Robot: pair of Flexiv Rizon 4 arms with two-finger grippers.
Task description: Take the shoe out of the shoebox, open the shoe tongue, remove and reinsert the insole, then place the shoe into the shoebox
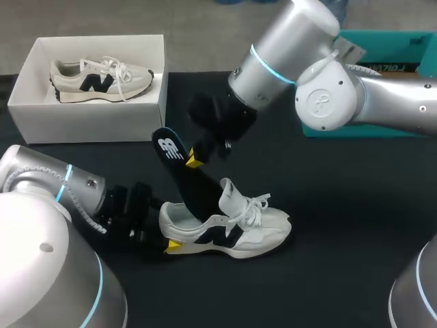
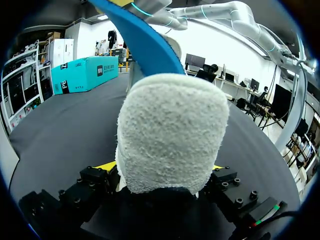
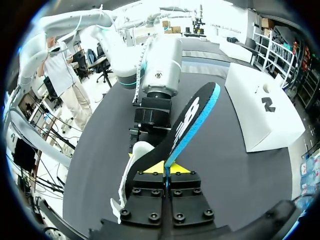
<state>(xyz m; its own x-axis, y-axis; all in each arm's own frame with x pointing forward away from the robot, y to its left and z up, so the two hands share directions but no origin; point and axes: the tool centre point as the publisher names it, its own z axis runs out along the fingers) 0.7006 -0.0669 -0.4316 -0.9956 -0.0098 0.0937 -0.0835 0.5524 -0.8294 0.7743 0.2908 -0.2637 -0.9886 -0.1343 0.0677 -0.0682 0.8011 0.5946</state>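
On bench (image 1: pixel 341 205) centre: shoe (image 1: pixel 232 229) on its sole, left claw (image 1: pixel 169 236) clamped on heel. Right claw (image 1: pixel 194 158) clamped on insole (image 1: pixel 188 181), lower end inside shoe, upper end raised. Shoebox (image 1: pixel 89 113) far left, apart.

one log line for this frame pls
left gripper: shut on shoe heel | right gripper: shut on insole | insole: partly inside shoe | shoe: on table
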